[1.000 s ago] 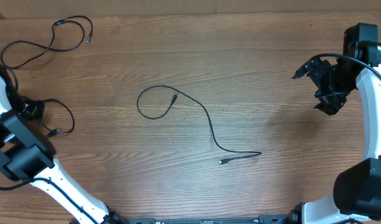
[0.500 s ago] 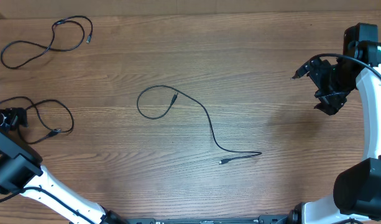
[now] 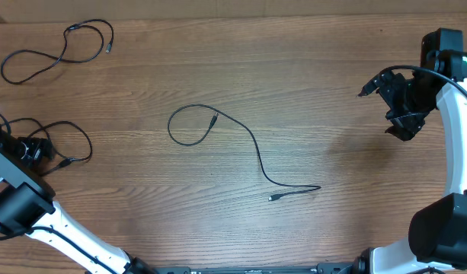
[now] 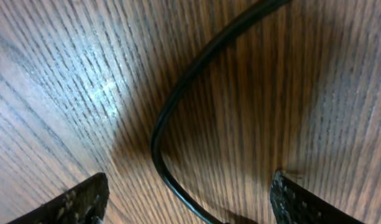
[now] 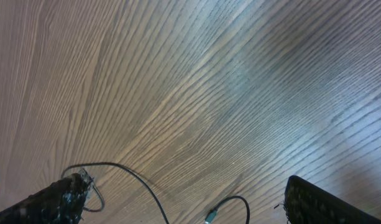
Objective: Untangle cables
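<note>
The left gripper's point(image 4: 187, 199) fingers point(image 4: 84, 199) stand apart, low over the table. One cable point(image 4: 178, 99) curves between them on the wood and neither finger is pressed against it, so they are released and grasp nothing. The right gripper's point(image 5: 187, 202) fingers point(image 5: 53, 199) are spread wide too, with only wood and a stretch of cable far below between them.

The overhead view shows three thin black cables, each lying by itself and well apart from the others. One point(image 3: 68, 29) sits in loose loops near the far left corner. A second point(image 3: 87, 141) loops at the left edge of the table, and the left gripper sits over its left part. This cable's small plug point(image 3: 65, 161) rests on the loop's near edge. The third point(image 3: 257, 152) lies about mid-table. It makes one round loop with a plug point(image 3: 215, 118) crossing it, then runs in a long bend towards the near side. There it doubles back on itself to a second plug point(image 3: 273, 199). The right wrist camera catches this cable's point(image 5: 134, 177) loop and one plug point(image 5: 209, 216) at the bottom of its picture.

The right gripper is held off to the right side of the table, well away from all three cables. A small green light point(image 3: 465, 59) glows on the right arm point(image 3: 458, 137), which is white with black joints.

The table point(image 3: 332, 61) is brown wood with a strong straight grain, and it has a faint sheen in both wrist views. A paler strip point(image 3: 218, 7) runs beyond its far edge, and that is all that shows of the room.
</note>
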Motion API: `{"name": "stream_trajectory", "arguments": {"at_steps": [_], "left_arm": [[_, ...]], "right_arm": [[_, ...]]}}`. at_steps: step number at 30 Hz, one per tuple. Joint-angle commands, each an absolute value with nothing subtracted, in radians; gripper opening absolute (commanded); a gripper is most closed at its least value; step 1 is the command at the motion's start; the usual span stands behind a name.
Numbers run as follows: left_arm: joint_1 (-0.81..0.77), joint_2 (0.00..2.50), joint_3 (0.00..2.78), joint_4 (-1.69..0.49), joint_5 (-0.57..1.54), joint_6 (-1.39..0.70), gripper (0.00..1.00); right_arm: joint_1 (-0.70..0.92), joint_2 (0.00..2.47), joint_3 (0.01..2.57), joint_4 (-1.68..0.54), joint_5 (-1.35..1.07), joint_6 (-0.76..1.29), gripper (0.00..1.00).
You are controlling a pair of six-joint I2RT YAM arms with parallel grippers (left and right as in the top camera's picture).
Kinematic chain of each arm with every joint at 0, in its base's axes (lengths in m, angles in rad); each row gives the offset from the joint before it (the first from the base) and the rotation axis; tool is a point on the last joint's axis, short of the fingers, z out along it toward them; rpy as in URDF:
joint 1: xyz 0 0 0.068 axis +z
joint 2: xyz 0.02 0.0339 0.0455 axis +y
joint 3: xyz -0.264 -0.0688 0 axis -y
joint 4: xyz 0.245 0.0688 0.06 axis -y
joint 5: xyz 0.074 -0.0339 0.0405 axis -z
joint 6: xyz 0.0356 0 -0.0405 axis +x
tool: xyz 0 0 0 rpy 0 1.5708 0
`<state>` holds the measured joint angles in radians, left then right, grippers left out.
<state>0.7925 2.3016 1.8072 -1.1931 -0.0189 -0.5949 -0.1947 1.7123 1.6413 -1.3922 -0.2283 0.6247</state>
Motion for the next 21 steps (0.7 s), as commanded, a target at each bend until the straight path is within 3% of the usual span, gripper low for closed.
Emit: {"name": "stream_trajectory", "arguments": {"at_steps": [1, 3, 8, 21], "left_arm": [[0.798, 2.307, 1.755, -1.152, -0.025, -0.598, 0.83], [0.798, 2.307, 1.732, -1.114, -0.014, -0.598, 0.83], [0.797, 2.307, 1.641, -0.963, 0.123, -0.598, 0.69], [0.793, 2.308, 1.497, -0.619, 0.263, -0.598, 0.68]], "right_arm": [[-0.197, 1.713, 1.643, -1.393, -0.221, 0.625, 1.00], [-0.197, 1.713, 1.643, -1.393, -0.221, 0.625, 1.00], [-0.197, 1.713, 1.643, -1.393, -0.221, 0.625, 1.00], [-0.197, 1.713, 1.643, -1.393, -0.221, 0.625, 1.00]]}}
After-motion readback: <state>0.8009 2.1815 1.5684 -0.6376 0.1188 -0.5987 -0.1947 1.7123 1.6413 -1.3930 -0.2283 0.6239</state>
